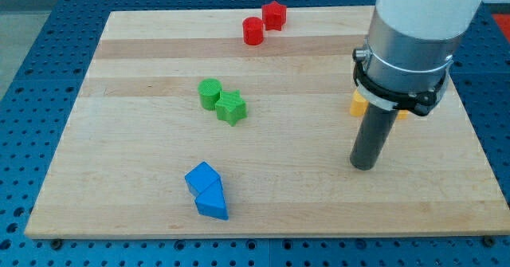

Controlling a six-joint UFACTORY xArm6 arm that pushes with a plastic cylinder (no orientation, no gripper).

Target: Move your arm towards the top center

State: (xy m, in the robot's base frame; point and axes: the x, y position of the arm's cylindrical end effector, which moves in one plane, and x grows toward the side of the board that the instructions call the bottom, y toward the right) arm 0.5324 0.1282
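1. My tip [364, 165] rests on the wooden board [143, 163] at the view's right, a little below the middle; it is a bare rod end, so there is nothing on it to open, close or clamp, and it touches no block
2. The place I am asked to reach, the top centre of the board, lies up and to the view's left of my tip, so I judge the move to be a long diagonal that way
3. The red cylinder [253, 30] and the red block [274, 15], touching each other, sit right at that top centre, well apart from my tip
4. A yellow block [358, 104] shows just behind my rod, partly hidden, so I cannot make out its shape; it stands close to the start of my path
5. The green cylinder [210, 93] with the green star [231, 107], and the blue cube [201, 177] with the blue wedge [213, 202], lie to the view's left, I judge off that line
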